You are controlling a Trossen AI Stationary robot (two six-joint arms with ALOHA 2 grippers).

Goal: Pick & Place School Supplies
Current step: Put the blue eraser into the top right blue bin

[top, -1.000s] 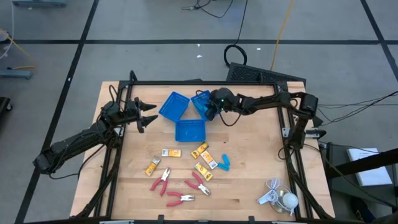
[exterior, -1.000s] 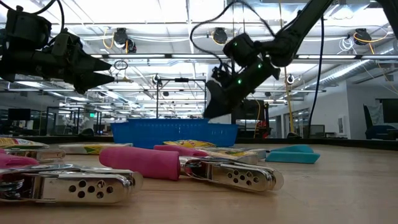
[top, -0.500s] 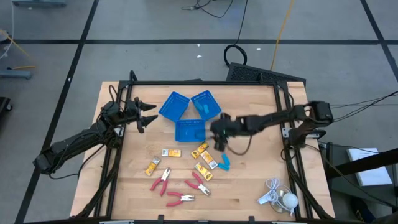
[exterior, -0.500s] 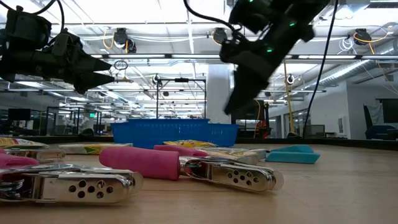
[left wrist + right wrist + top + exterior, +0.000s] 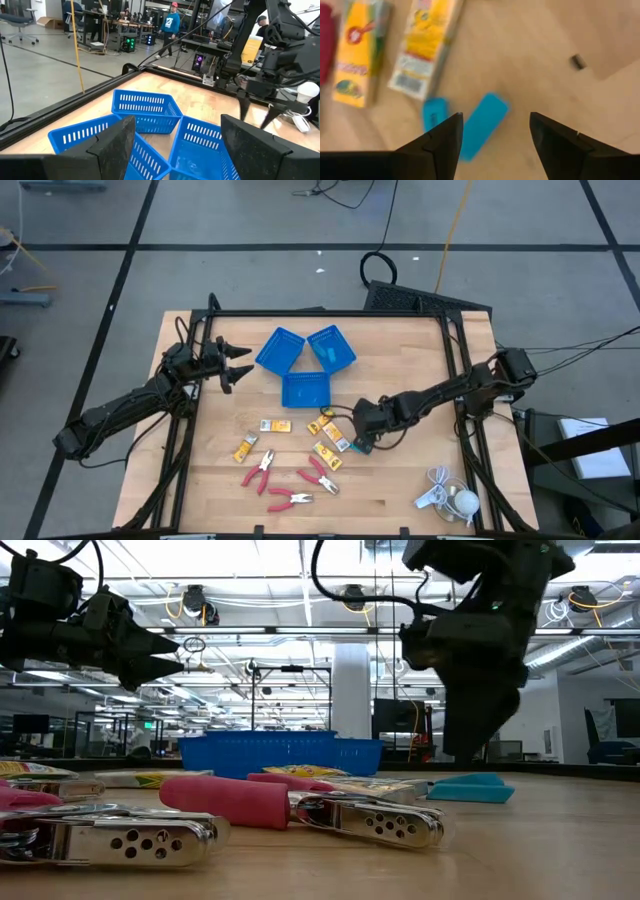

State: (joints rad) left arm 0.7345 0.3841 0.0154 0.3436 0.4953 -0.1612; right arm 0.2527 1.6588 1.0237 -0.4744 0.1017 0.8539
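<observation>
Light-blue oblong pieces (image 5: 483, 124) lie bare on the wooden worktop (image 5: 420, 470), right under my right pincer (image 5: 495, 131); its wrist view shows its fingers apart and empty, while from above the arm hides them. Yellow packets (image 5: 425, 47) sit just beside them at nine o'clock, with red-handled pliers (image 5: 290, 499) toward seven. Three blue trays (image 5: 305, 388) cluster at twelve. My left pincer (image 5: 238, 364) waits spread open at ten, clear of everything.

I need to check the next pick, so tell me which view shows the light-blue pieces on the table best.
The right wrist view: two light-blue pieces lie in plain sight beyond the open right gripper. The high view shows only a small blue patch beside that gripper, the low view a flat sliver, the left wrist view none on the table.
</observation>
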